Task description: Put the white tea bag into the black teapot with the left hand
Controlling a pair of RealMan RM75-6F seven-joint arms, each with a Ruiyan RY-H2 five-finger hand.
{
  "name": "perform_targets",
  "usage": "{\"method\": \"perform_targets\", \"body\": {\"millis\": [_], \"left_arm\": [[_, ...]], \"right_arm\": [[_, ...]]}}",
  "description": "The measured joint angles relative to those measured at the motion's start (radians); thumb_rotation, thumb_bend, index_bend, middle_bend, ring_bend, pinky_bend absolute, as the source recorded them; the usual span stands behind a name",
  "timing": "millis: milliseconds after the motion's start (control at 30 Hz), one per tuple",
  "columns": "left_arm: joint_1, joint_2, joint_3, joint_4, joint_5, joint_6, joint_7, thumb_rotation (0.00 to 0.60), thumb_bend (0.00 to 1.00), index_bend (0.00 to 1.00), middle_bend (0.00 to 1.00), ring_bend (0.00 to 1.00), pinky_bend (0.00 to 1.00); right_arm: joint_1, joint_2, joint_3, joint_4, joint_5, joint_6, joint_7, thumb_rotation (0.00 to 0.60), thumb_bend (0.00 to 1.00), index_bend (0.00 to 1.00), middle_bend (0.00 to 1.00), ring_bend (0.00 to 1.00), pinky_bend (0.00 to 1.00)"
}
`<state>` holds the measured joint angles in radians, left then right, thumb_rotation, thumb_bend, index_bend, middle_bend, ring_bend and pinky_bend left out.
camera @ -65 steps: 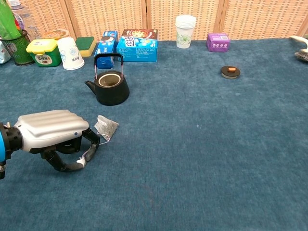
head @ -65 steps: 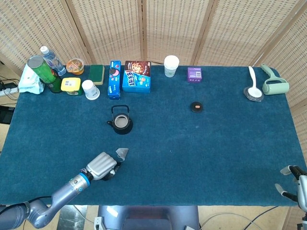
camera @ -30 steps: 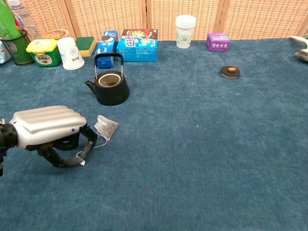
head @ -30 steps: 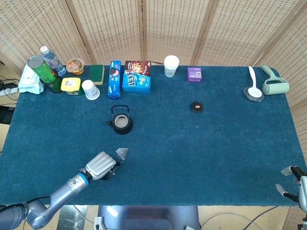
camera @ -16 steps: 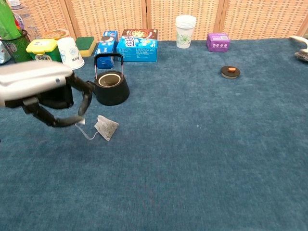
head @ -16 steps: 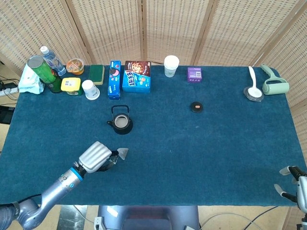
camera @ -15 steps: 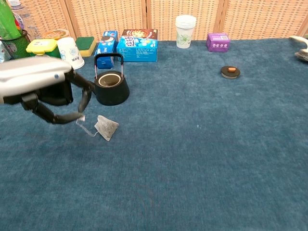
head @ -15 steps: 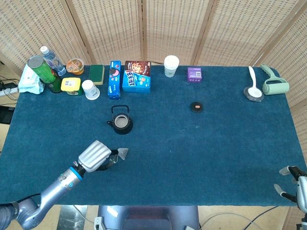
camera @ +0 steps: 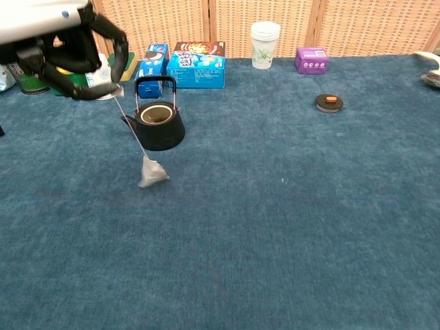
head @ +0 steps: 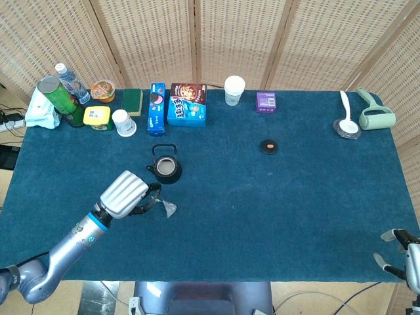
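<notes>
The white tea bag [camera: 152, 172] dangles on its string, slightly blurred, just in front of the black teapot [camera: 159, 125]; I cannot tell whether it touches the cloth. My left hand [camera: 65, 42] is raised at the upper left of the chest view and pinches the string's tag between its fingertips. In the head view the left hand [head: 125, 193] is in front and to the left of the lidless teapot [head: 165, 169], with the tea bag [head: 169, 209] beside it. My right hand [head: 400, 256] sits at the table's near right corner, fingers apart, holding nothing.
The round teapot lid [camera: 329, 102] lies to the right of the pot. Along the back stand a paper cup [camera: 265, 45], a purple box [camera: 311, 60], blue snack boxes [camera: 197, 64], a tipped cup [camera: 101, 77] and a yellow tub [head: 96, 118]. A white spoon [head: 346, 111] lies at the far right.
My left hand has risen and moved toward the teapot, pulling the string taut. The tea bag has been lifted upright and dragged slightly nearer the pot.
</notes>
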<state>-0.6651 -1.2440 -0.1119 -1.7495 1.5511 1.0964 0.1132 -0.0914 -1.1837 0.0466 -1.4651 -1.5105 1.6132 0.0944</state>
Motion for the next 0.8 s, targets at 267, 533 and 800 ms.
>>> {"method": "perform_targets", "body": {"millis": [267,533,800], "left_arm": [[-0.014,0.020,-0.042,-0.008,-0.034,0.005,-0.013,0.600,0.46,0.68,1.00,1.00,0.97],[-0.028,0.030,-0.093,0.001,-0.090,0.013,-0.041,0.600,0.46,0.68,1.00,1.00,0.97],[-0.056,0.038,-0.141,0.022,-0.156,-0.007,-0.049,0.600,0.46,0.68,1.00,1.00,0.97]], "right_arm": [[0.000,-0.004,-0.003,0.007,-0.002,-0.003,0.010,0.600,0.22,0.45,0.48,0.59,0.49],[-0.002,-0.005,-0.004,0.011,-0.003,-0.002,0.015,0.600,0.22,0.45,0.48,0.59,0.49],[0.001,-0.007,-0.003,0.011,0.004,-0.014,0.014,0.600,0.22,0.45,0.48,0.59,0.49]]}}
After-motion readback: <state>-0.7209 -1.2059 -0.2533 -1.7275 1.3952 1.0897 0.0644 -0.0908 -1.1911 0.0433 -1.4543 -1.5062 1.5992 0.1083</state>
